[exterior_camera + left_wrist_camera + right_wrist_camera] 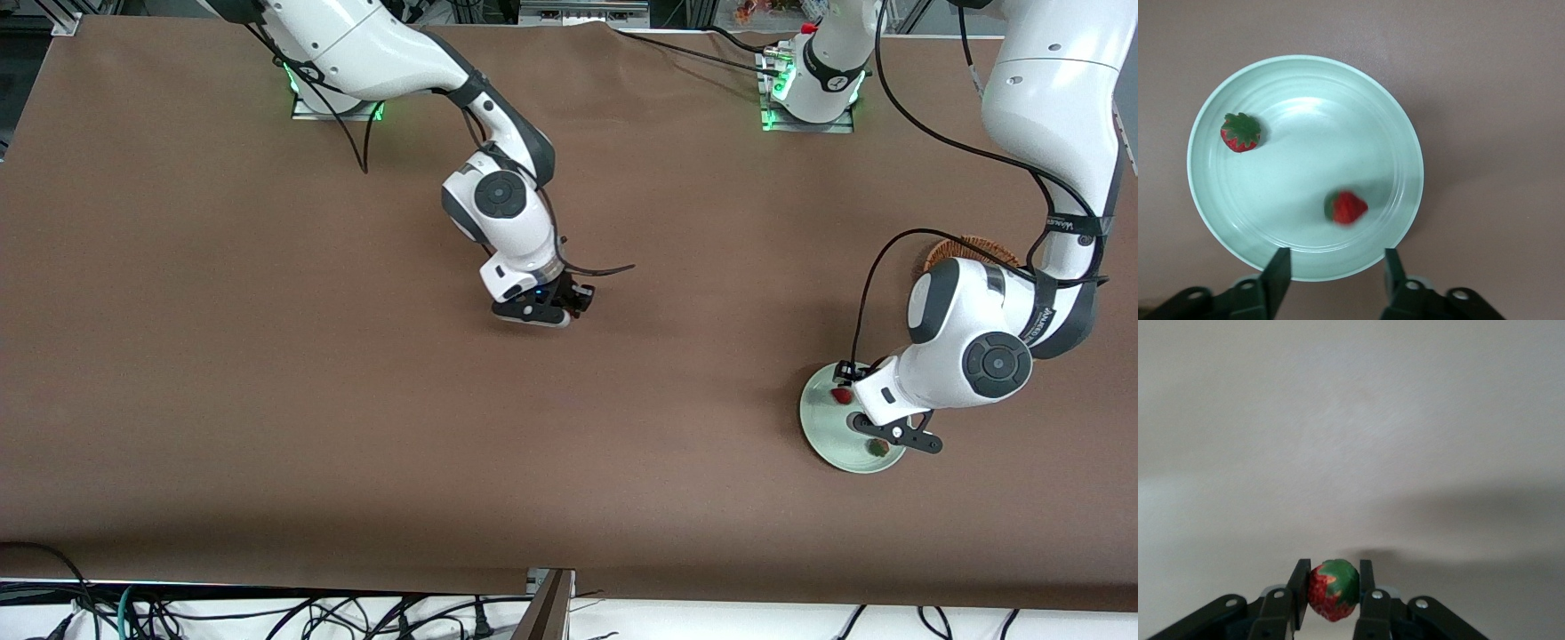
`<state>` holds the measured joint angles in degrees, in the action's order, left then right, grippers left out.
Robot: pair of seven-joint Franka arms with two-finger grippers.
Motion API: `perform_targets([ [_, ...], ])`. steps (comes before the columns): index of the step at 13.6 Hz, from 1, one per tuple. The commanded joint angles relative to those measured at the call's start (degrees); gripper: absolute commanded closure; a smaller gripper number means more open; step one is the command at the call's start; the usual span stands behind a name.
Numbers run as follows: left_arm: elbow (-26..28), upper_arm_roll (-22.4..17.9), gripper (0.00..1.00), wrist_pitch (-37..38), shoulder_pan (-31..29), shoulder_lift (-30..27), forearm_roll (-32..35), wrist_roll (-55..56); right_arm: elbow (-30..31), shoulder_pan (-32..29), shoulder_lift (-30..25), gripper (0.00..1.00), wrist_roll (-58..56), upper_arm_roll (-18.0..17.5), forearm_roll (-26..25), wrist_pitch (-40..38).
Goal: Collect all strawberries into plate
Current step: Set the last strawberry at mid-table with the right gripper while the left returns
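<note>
Two strawberries lie in the plate [822, 427]: one [1240, 132] by the rim, cap up, the other [1346, 207] lower in the dish on its side, just ahead of the left gripper's fingertips. They are well apart and neither touches the rim.

The left gripper [1335, 270] hangs directly over the plate at the left arm's end of the tabletop [267, 400]. Its fingers stand apart with nothing between them.

The third strawberry [1333, 589] is clamped between the fingers of the right gripper [1333, 592], cap outward. That gripper [569, 307] is over bare tabletop near the middle, well apart from the plate.

Judgement: two of three berries are in; the last is in hand. The coming move turns on one relation: the plate lies toward the left arm's end from the right gripper and somewhat nearer the front camera, with the left gripper occupying the space above it. The left arm likely needs to clear first.

A wicker basket [965, 249] shows partly under the left arm.
</note>
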<state>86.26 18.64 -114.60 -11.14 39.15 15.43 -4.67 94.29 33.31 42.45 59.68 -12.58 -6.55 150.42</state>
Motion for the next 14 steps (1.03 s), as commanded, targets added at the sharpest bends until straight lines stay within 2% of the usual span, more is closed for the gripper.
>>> perform_targets([
  [1, -1.9, 0.3, 0.18, 0.6, -0.3, 1.0, 0.9, -1.0, -4.6, 2.8, 3.5, 0.79, 0.8, 0.4, 0.1, -0.4],
  [5, -1.9, 0.3, 0.17, 0.6, -0.3, 1.0, 0.9, -1.0, -9.2, 5.6, 7.1, 0.78, 2.6, 0.4, 0.1, -0.2],
  [7, -1.9, 0.3, 0.16, 0.7, -0.3, 0.9, 0.7, -0.8, -9.9, 6.0, 7.7, 0.64, 2.6, 0.4, 0.0, -0.2],
  [8, -1.9, 0.3, 0.16, 0.7, -0.3, 0.9, 0.6, -0.6, -9.9, 6.0, 7.7, 0.54, 2.6, 0.4, 0.0, -0.2],
  [9, -1.9, 0.3, 0.11, 0.7, -0.3, 0.8, 0.3, -0.2, -9.9, 6.0, 7.6, 0.48, 2.5, 0.4, -0.1, -0.2],
  [10, -1.9, 0.3, 0.0, 0.7, -0.4, 0.7, 0.0, -0.2, -9.9, 6.0, 7.6, 0.01, 2.3, 0.4, -0.2, -0.3],
  [14, -1.6, 0.7, 0.0, 1.3, 0.0, 0.4, -2.4, 0.1, -10.0, 3.5, 4.4, 0.0, 0.1, 0.8, -0.7, -1.6],
])
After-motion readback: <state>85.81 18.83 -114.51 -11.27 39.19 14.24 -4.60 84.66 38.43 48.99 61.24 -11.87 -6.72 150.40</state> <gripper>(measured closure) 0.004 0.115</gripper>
